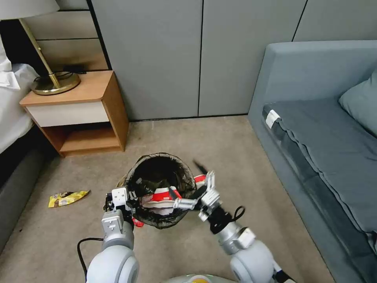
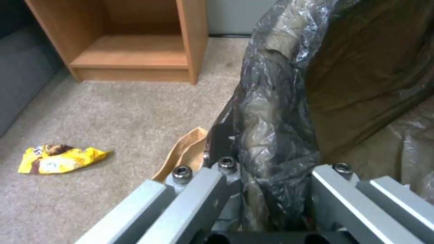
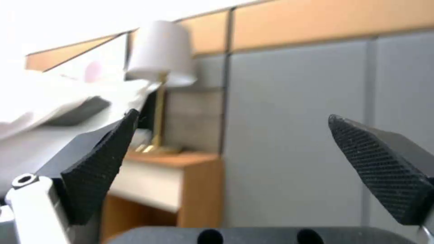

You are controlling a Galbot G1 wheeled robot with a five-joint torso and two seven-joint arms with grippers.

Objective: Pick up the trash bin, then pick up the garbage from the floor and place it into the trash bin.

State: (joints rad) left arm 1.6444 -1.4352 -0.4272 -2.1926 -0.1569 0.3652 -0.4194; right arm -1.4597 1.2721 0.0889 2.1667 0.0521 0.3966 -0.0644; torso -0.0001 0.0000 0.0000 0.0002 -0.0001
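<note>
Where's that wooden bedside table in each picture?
Head view: bedside table upper left, beside the bed.
Left wrist view: bedside table, its open shelf beyond the yellow wrapper.
Right wrist view: bedside table under the lamp.
Shared landmark: grey wall panel.

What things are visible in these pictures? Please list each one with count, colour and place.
bin: 1, dark bag lining, held above the carpet, red-and-white cup inside
wrapper: 1, yellow, on the carpet left of the bin
tan paper: 1, on the carpet beside the bin
nightstand: 1, wood, far left
lamp: 1, brass, on the nightstand
sofa: 1, grey-blue, right
left gripper: shut on the bin's rim
right gripper: open, at the bin's right edge
</note>
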